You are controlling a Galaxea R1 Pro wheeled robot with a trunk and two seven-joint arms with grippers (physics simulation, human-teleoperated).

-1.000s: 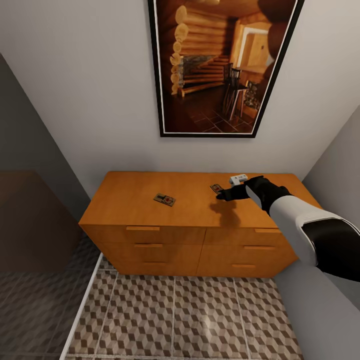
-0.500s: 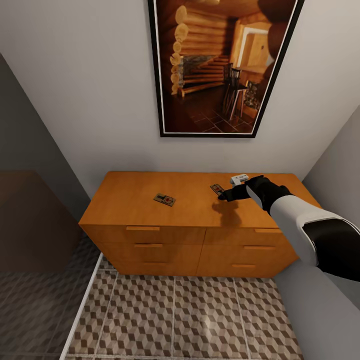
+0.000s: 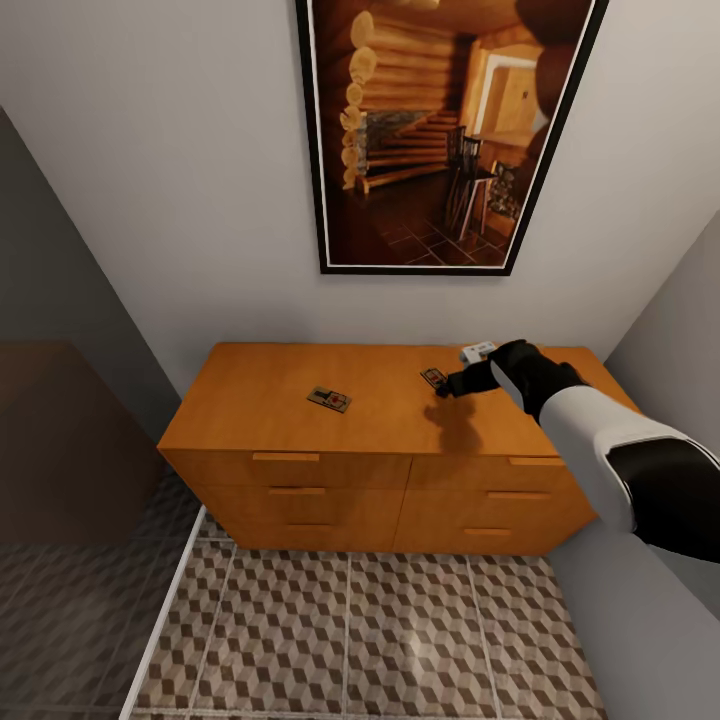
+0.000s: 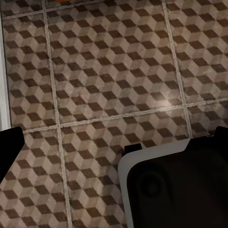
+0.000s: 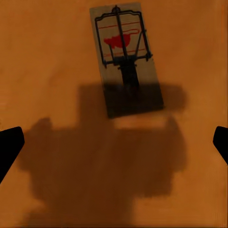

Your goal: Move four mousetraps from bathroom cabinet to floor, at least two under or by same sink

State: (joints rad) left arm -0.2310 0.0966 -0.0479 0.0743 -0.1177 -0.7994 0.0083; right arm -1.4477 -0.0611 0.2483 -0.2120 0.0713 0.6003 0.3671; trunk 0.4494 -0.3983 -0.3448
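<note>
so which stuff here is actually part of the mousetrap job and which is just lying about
Part of the job:
- mousetrap near the right gripper
- second mousetrap, further left on top
- cabinet they lie on
- bathroom floor, where they must go
- right gripper, open above the near trap

Just there:
- framed picture on the wall

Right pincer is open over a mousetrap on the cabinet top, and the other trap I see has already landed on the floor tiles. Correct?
Not quite. The right pincer is open over a mousetrap on the cabinet, but the other trap still lies on the cabinet top, not on the floor. The head view shows it.
</note>
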